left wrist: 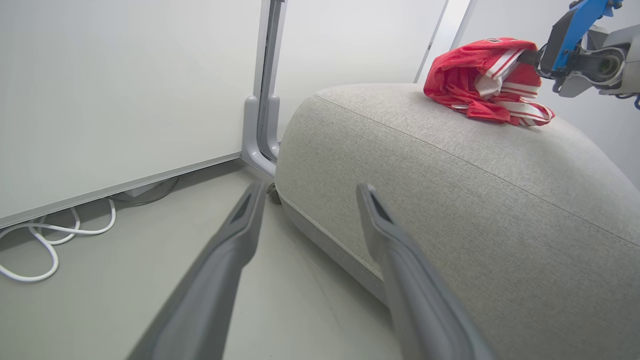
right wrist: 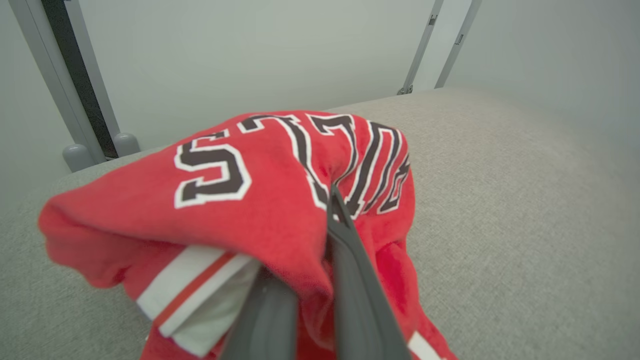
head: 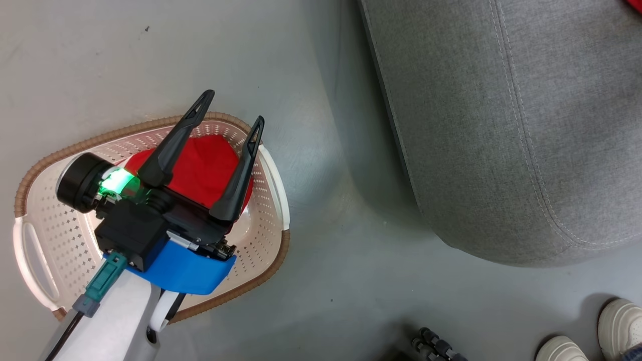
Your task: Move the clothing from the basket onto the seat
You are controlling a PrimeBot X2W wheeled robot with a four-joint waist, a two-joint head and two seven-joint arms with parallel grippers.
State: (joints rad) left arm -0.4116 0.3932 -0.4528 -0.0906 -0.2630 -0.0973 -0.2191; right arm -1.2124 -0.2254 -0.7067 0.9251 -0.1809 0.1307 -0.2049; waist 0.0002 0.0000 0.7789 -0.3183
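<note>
1. evidently, the right gripper (right wrist: 310, 260) had its fingers clamped on the held jersey (right wrist: 240, 200), a red garment with black-and-white lettering and white stripe trim.
2. the held jersey sat bunched on the top surface of the seat (right wrist: 500, 200). its cloth was draped over the fingers, so one fingertip was hidden.
3. the left gripper (head: 233, 106) hung above the basket (head: 50, 235) with its fingers apart and nothing between them.
4. the remaining jersey (head: 205, 165) lay in the basket directly beneath those fingers. whether they touched the cloth could not be told.
5. the basket stood on the floor (head: 326, 75), near the seat but apart from it.
6. step in hand, as judged: release of the held jersey onto the seat. the task appeared about half done.
7. a good release likely required the right fingers to part fully. they would then withdraw along their own line, because soft cloth folded over a finger could snag and be dragged back off the cushion.
8. the following pick likely required the left fingers to descend astride the middle of the red bunch, clear of the perforated wall. they would need to close deep enough to lift the whole garment.
</note>
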